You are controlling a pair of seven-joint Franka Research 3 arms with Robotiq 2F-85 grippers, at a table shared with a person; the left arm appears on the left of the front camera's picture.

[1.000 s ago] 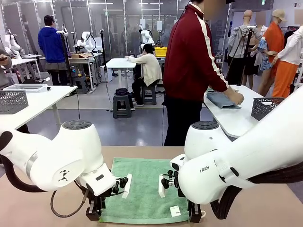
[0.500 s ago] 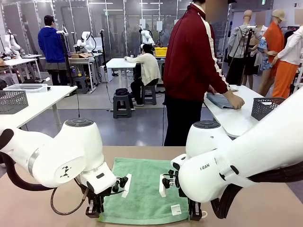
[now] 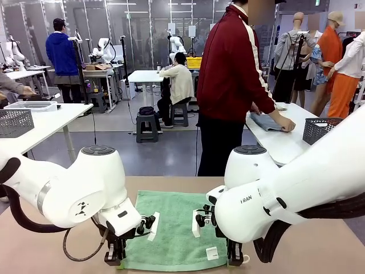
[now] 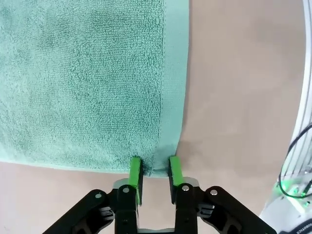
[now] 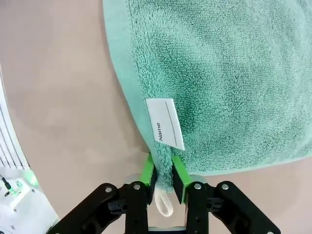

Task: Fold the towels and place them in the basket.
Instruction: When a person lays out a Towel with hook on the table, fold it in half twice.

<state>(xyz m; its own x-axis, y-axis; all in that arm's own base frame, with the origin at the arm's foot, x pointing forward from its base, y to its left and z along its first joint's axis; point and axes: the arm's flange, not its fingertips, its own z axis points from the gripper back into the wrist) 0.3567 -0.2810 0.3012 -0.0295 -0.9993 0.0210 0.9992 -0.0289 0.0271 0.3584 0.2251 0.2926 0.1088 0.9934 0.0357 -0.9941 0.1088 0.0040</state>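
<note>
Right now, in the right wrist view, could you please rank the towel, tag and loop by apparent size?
Largest to smallest:
1. towel
2. tag
3. loop, though it is partly hidden

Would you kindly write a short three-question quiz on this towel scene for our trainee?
1. True or false: the left pincer is shut on a corner of the green towel.
2. The white name tag lies nearest: A the right pincer; B the left pincer; C the towel's far edge.
3. What colour is the second towel under the person's hand?
Key: 1 false; 2 A; 3 blue.
</note>
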